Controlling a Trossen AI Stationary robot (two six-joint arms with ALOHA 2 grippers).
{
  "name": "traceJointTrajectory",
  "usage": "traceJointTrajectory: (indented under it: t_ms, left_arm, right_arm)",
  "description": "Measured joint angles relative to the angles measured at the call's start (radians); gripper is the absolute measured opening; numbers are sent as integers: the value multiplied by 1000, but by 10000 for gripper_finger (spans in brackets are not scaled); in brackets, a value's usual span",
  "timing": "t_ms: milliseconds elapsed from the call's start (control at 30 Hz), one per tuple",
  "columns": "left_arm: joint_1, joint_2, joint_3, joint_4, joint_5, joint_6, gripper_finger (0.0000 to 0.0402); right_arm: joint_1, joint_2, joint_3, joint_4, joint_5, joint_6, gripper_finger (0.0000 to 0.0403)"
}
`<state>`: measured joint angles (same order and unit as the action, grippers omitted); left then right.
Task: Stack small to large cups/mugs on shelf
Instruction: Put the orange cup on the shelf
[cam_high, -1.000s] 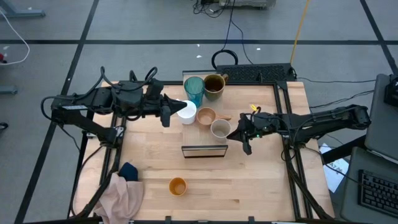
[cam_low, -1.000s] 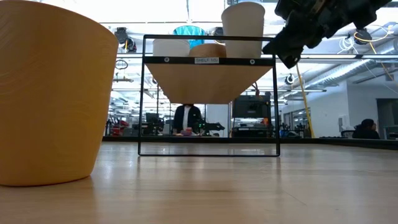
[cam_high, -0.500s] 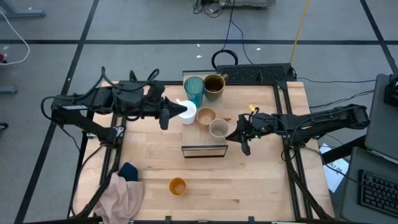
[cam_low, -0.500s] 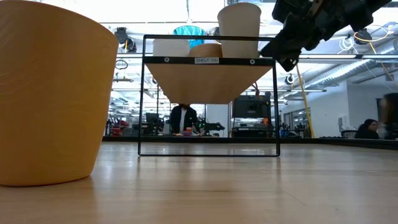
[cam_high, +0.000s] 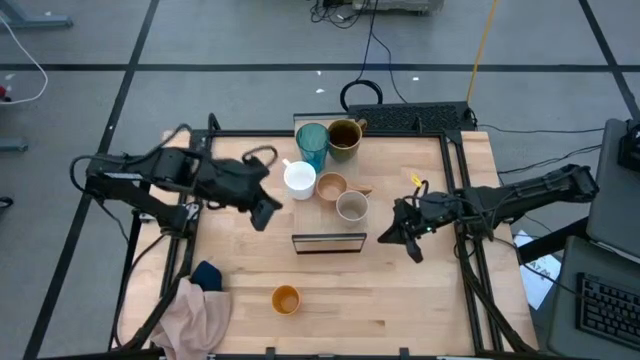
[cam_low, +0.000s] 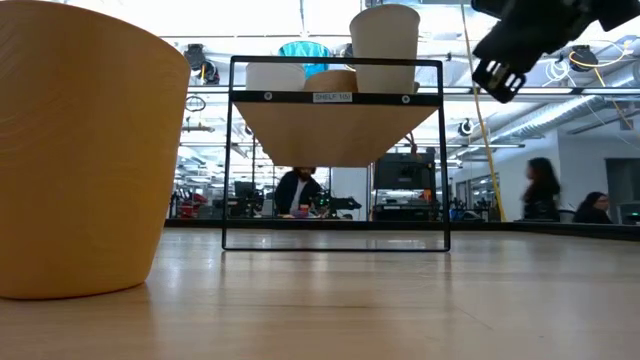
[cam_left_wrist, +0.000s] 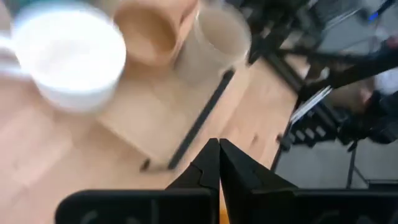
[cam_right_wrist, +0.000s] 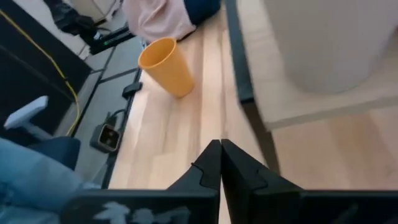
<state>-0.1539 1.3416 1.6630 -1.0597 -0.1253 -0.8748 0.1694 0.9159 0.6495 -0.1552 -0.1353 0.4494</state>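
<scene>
The light-wood shelf (cam_high: 322, 218) stands mid-table. On its top stand the teal tumbler (cam_high: 312, 146), the dark olive mug (cam_high: 344, 136), the white mug (cam_high: 299, 179), the tan wooden cup (cam_high: 331, 186) and the small beige cup (cam_high: 352, 207). The small orange cup (cam_high: 286, 299) stands upright on the table nearer the front, and looms large in the low view (cam_low: 85, 150). My left gripper (cam_high: 265, 213) is shut and empty, left of the shelf. My right gripper (cam_high: 412, 242) is shut and empty, right of the shelf's near end.
A pink cloth with a dark blue piece (cam_high: 202, 303) lies at the table's near left corner. Dark rails (cam_high: 462, 200) run along the table's sides. People show in the room behind (cam_low: 541, 190).
My left gripper has drawn back from beside the white mug toward the table's near edge. My right gripper has moved away from the beige cup toward the table's right and near edges. The cups on the shelf stay upright.
</scene>
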Motion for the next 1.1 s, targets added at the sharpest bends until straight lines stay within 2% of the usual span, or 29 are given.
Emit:
traceJointTrajectory:
  t_ms: [100,200,300,433,533,700,833,1100]
  left_arm:
    - [-34,40,-1,-19,52,-18,10]
    - [-85,94,0,-36,109,-24,33]
    - [-128,162,0,-63,189,-55,72]
    - [-192,227,-1,-130,238,-105,129]
    - [-256,263,-1,-156,238,-170,162]
    - [-355,308,-1,-172,135,-335,194]
    - [-400,346,-1,-166,79,-424,201]
    - [-438,476,0,-167,89,-423,203]
  right_arm:
    - [23,-2,0,-7,1,21,0]
    - [32,-2,0,-20,1,46,0]
    - [44,-7,0,-27,-1,69,0]
    - [68,-13,0,-60,-25,94,0]
    - [84,-15,-1,-112,-25,118,3]
    - [113,-15,-1,-225,-25,141,24]
    - [128,-15,-1,-226,-25,141,41]
    - [129,-15,-1,-215,-26,134,50]
